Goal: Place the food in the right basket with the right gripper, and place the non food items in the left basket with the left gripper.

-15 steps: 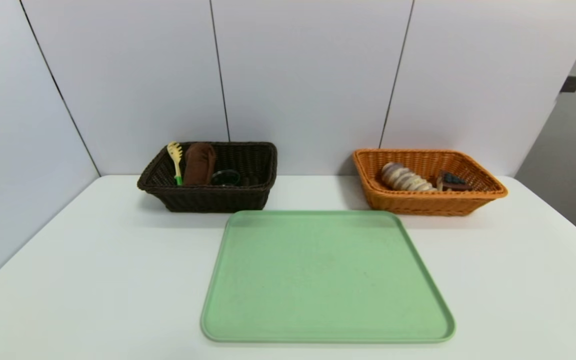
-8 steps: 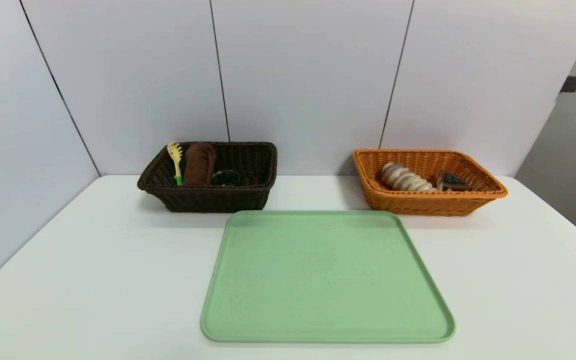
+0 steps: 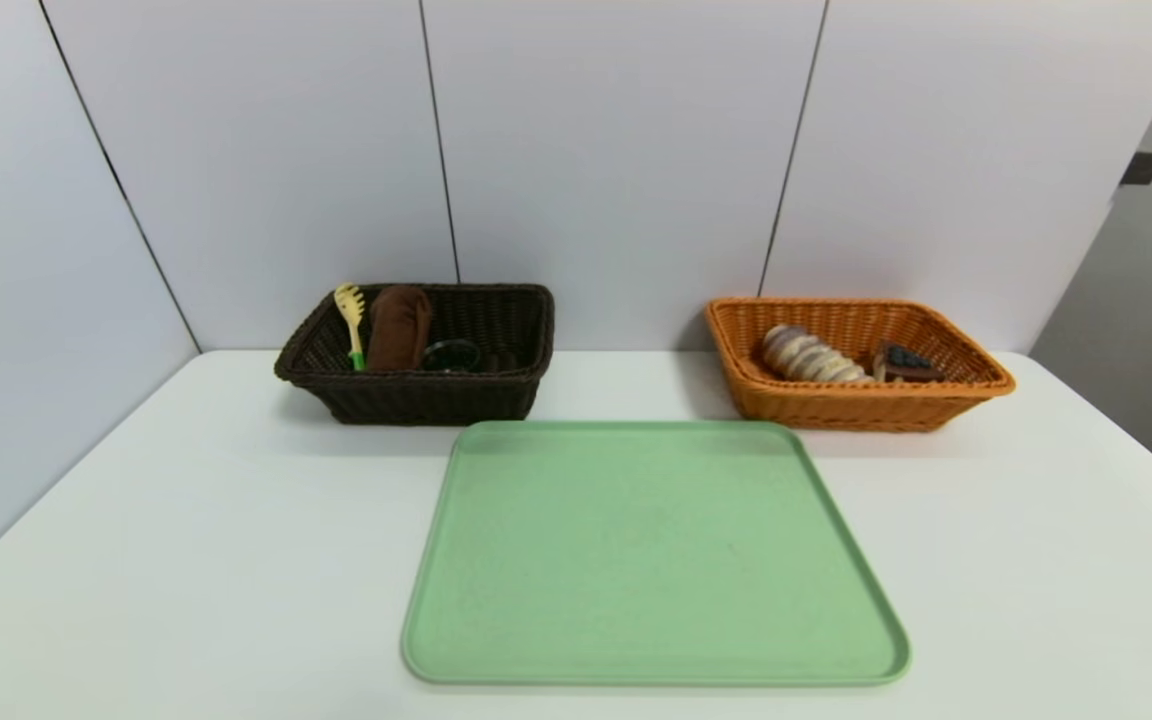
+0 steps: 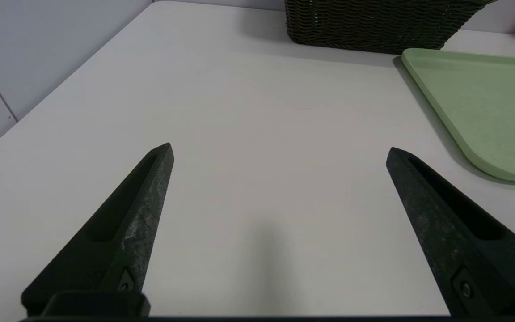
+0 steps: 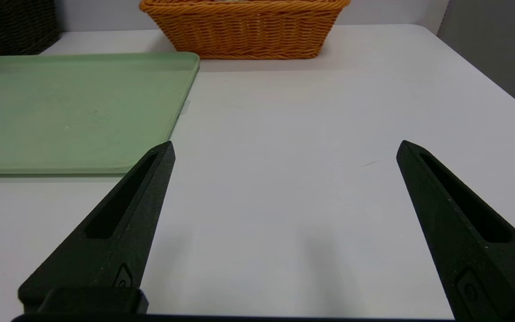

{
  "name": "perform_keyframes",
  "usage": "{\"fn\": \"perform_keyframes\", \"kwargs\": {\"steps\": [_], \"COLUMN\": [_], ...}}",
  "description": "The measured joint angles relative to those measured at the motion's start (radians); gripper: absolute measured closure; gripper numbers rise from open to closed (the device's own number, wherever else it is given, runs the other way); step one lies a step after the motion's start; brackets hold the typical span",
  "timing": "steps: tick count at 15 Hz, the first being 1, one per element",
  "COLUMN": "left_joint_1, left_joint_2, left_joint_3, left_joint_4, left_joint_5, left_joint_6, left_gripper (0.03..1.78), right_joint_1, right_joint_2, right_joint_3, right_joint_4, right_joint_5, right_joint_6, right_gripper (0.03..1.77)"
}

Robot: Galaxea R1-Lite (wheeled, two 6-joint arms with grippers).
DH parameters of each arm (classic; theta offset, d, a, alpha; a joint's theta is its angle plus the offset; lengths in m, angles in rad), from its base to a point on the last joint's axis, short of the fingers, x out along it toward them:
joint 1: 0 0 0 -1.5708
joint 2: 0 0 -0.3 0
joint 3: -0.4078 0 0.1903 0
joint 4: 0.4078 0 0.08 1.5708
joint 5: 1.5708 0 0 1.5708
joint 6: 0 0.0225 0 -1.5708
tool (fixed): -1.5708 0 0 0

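Nothing moved since earlier frames. White table (image 3: 186,540): bare green tray (image 3: 651,555) at centre. Dark brown basket (image 3: 416,395), robot's left, holds non-food: yellow pasta fork (image 3: 350,322), brown roll (image 3: 398,326), dark round lid (image 3: 452,354). Orange basket (image 3: 861,405), right, holds food: striped bread (image 3: 808,355), dark cake slice (image 3: 904,363). Sorting looks finished. Left gripper (image 4: 280,152), right gripper (image 5: 284,150) low over table beside tray, fingers spread, holding nothing, seemingly parked.

Woven wicker baskets (image 3: 861,405); matt, smooth plastic-looking green tray (image 3: 636,640).
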Motion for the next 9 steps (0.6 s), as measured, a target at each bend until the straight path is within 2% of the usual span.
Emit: {"fn": "perform_keyframes", "kwargs": {"steps": [9], "left_joint_1": [0.0], "left_joint_2": [0.0], "left_joint_3": [0.0], "left_joint_4": [0.0], "left_joint_5": [0.0], "left_joint_6": [0.0], "left_gripper": [0.12], "right_joint_1": [0.0], "right_joint_2": [0.0], "right_joint_3": [0.0], "right_joint_4": [0.0], "right_joint_5": [-0.001], "right_joint_6": [0.0], "right_gripper": [0.09]}}
